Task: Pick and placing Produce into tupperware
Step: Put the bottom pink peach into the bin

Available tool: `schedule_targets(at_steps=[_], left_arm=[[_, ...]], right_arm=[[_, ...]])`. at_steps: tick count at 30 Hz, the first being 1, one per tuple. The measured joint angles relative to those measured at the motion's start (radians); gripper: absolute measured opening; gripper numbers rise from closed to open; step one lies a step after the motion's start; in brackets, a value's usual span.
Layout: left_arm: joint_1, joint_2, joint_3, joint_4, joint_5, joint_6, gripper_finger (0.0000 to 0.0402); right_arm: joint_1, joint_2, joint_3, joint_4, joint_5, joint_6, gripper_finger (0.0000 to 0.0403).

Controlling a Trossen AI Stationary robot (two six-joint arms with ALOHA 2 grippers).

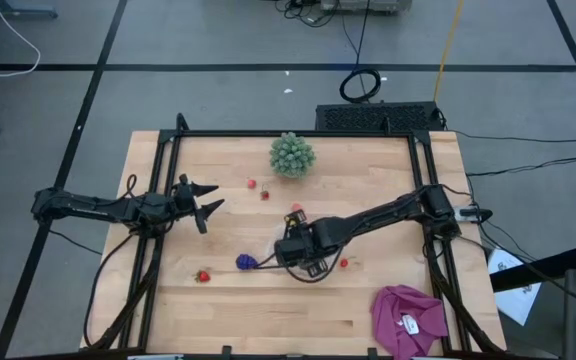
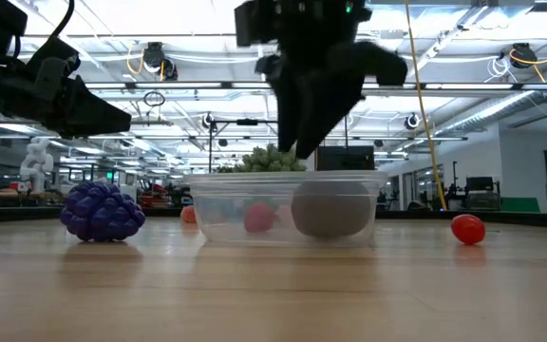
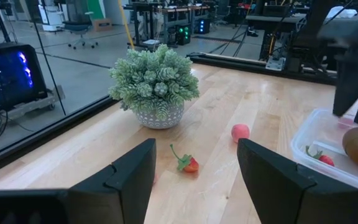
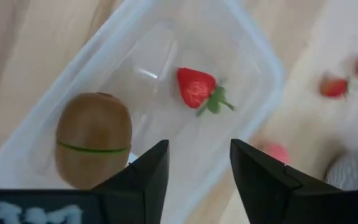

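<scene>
Step in hand: judged to be the release stage; the right gripper [image 4: 194, 177] hangs directly above the clear plastic rectangular container [image 4: 253, 56], its fingers apart with nothing between them.
Container contents: a brown oval kiwi [image 4: 94, 140] lies against one wall and a small red strawberry with a green stem [image 4: 196, 87] lies near the middle, the two apart.
Container position: centre of the wooden table [image 1: 368, 310], under the right arm's wrist.
Left gripper: the left gripper [image 3: 194, 180] waits over the table's left side, its fingers spread and empty, pointing towards the spiky green ball plant [image 3: 156, 84].
Produce outside: a purple grape cluster [image 1: 245, 261] sits just left of the container; loose red strawberries [image 1: 203, 275] lie scattered, one near the front left, others near the plant, and a cherry tomato lies to the container's right.
Next move calls for: probably lifting the right gripper clear of the rim, then reaching for the nearby grape cluster, which looks bumpy and wide for these fingers.
</scene>
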Motion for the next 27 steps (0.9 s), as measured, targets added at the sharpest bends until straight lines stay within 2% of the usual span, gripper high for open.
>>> schedule_targets(at_steps=[5, 13, 16, 18, 23, 27], left_arm=[[0.0, 0.0, 0.0, 0.0, 0.001, -0.002, 0.023], [0.0, 0.0, 0.0, 0.001, 0.016, -0.031, 0.023], [0.0, 0.0, 0.0, 0.0, 0.036, -0.048, 0.023], [0.0, 0.0, 0.0, 0.001, 0.037, -0.049, 0.023], [0.0, 0.0, 0.0, 0.001, 0.037, -0.049, 0.023], [0.0, 0.0, 0.0, 0.0, 0.037, -0.04, 0.023]], right_arm=[[0.0, -0.076, 0.0, -0.098, 0.001, 0.194, 0.0137], [-0.039, -0.149, 0.0, -0.498, -0.005, 0.573, 0.013], [-0.053, -0.151, 0.0, -0.575, -0.007, 0.657, 0.0135], [-0.059, -0.149, -0.003, -0.58, -0.015, 0.705, 0.0138], [-0.068, -0.149, -0.058, -0.499, -0.142, 0.78, 0.0146], [-0.058, -0.15, -0.134, -0.436, -0.143, 0.763, 0.0155]])
